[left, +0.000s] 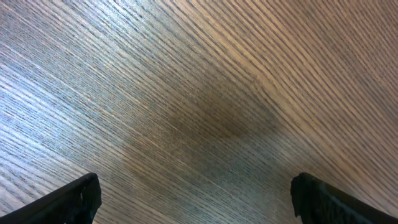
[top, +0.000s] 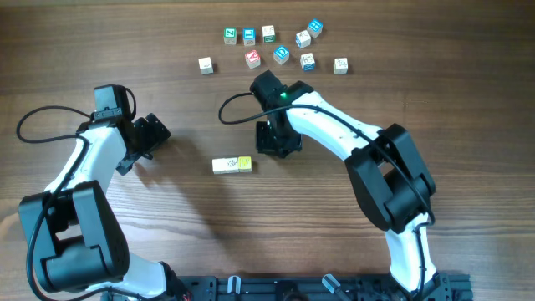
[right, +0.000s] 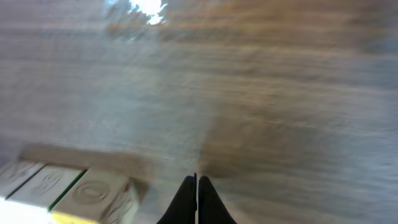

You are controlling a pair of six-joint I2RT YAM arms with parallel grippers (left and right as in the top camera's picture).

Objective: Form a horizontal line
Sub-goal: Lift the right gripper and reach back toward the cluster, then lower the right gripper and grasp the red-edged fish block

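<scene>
The horizontal line is a short row of three touching cubes, two whitish and one yellow, lying mid-table. My right gripper sits just right of the row and slightly behind it. It is shut, with nothing between its fingers. In the right wrist view the row's cubes lie blurred at the lower left, apart from the shut gripper. My left gripper stands open well to the left of the row. In the left wrist view the gripper has only bare wood between its fingers.
Several loose letter cubes lie scattered at the back of the table, among them a red-faced one, blue-edged ones and a lone whitish one at the left. A black rail runs along the front edge.
</scene>
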